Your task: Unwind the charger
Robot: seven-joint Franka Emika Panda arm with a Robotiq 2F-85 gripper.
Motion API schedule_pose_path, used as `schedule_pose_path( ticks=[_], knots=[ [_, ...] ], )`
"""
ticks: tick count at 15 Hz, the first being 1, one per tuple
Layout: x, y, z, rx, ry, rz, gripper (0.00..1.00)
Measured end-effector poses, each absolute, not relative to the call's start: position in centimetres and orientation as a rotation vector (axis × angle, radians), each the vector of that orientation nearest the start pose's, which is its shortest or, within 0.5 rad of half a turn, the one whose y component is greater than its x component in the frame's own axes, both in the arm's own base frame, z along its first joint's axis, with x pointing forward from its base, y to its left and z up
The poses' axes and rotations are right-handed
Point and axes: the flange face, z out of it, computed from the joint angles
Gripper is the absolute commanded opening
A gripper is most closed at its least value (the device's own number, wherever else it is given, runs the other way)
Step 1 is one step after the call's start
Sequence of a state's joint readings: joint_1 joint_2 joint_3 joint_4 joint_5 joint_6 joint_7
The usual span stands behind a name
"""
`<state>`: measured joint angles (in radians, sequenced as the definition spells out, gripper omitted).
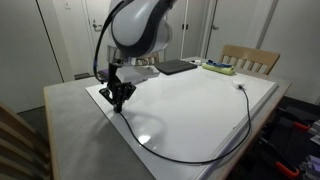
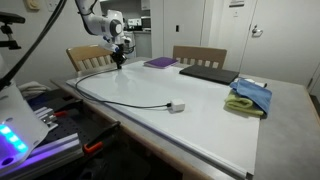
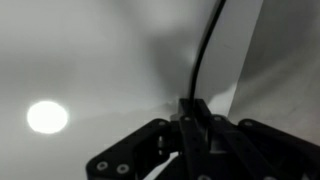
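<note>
The charger's thin black cable (image 1: 190,157) lies in a long loop across the white tabletop (image 1: 200,100). In an exterior view its small white plug block (image 2: 176,107) rests near the table's front edge. My gripper (image 1: 118,97) is at the table's corner, shut on the cable's other end. In an exterior view the gripper (image 2: 119,58) sits just above the far left of the table. In the wrist view the cable (image 3: 205,50) rises straight out from between my closed fingers (image 3: 193,125).
A flat dark laptop (image 2: 207,73), a purple book (image 2: 160,62) and a blue and green cloth (image 2: 248,98) lie along the far side. Wooden chairs (image 2: 199,56) stand behind the table. A chair (image 1: 250,58) also stands at an end.
</note>
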<state>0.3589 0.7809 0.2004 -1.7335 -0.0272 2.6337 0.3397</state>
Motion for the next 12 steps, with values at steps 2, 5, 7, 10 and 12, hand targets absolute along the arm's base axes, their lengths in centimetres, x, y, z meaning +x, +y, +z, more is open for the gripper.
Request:
schedule_pose_path(
  ticks=[2, 5, 7, 10, 12],
  knots=[
    [58.57, 34.89, 15.06, -2.961, -0.311, -0.082, 0.09],
    [59.01, 34.57, 15.15, -2.963, -0.322, -0.081, 0.09],
    [59.00, 34.59, 15.14, -2.963, -0.323, -0.080, 0.02],
    [58.93, 34.73, 15.13, -2.964, -0.327, -0.083, 0.02],
    [58.57, 35.40, 15.18, -2.962, -0.347, -0.084, 0.02]
  ],
)
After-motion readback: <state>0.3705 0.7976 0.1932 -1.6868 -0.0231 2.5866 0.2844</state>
